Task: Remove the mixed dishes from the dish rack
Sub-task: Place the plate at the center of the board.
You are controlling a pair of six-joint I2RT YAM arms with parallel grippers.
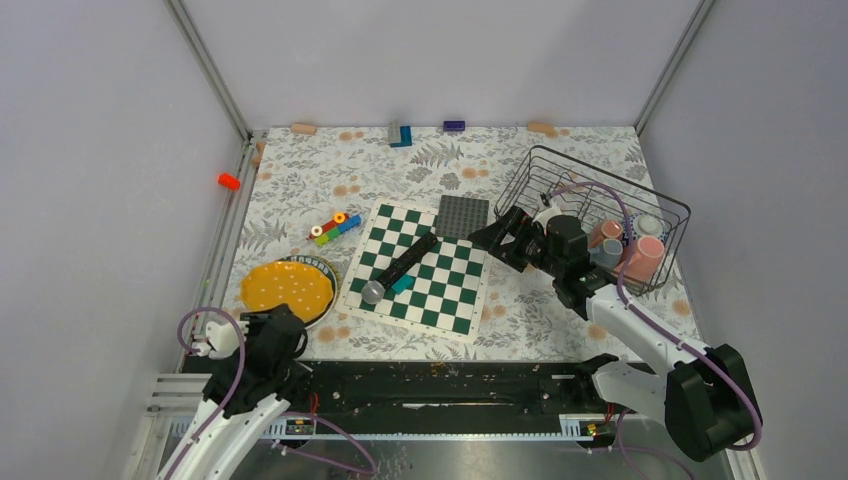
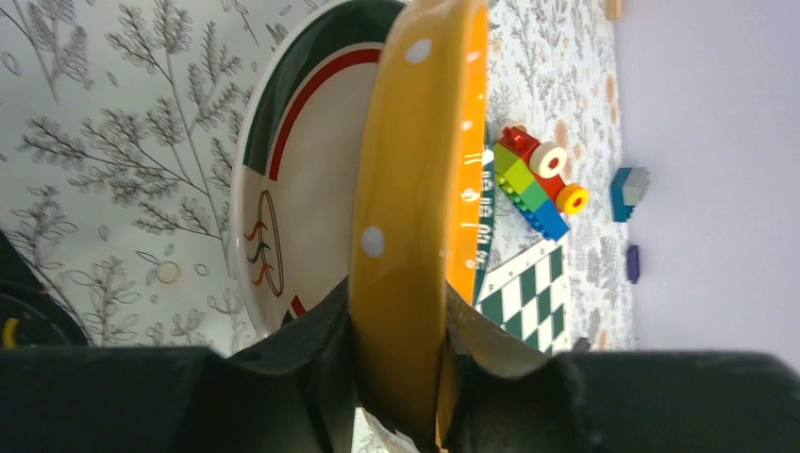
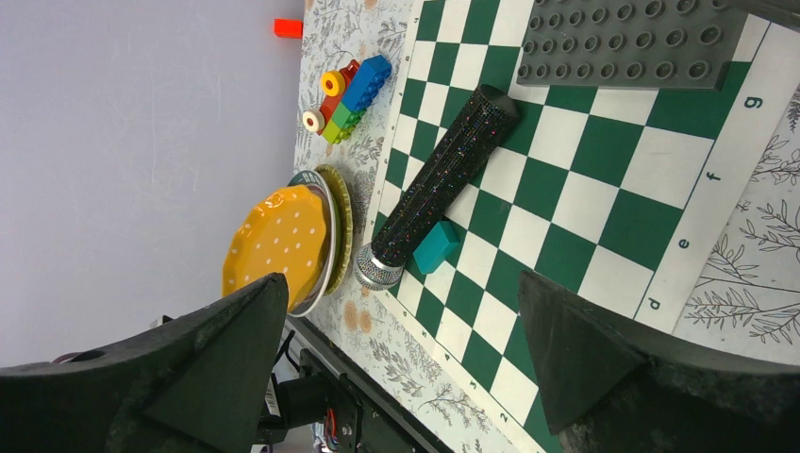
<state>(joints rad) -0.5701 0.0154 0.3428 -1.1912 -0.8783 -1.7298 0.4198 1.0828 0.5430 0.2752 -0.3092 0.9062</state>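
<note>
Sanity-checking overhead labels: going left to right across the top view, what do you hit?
In order: small orange-red block → yellow plate → chessboard → dish rack holding mugs.

Overhead view, left wrist tight against yellow plate, right wrist above chessboard, plate in all.

1. Looks like a robot lab test cell, not a home.
2. Boxed in by plain pale walls on metal corner posts.
3. Leaf-print table cover, random props: chessboard, toy blocks.
4. Arms bolted to a black rail, purple cables hanging loose.
</note>
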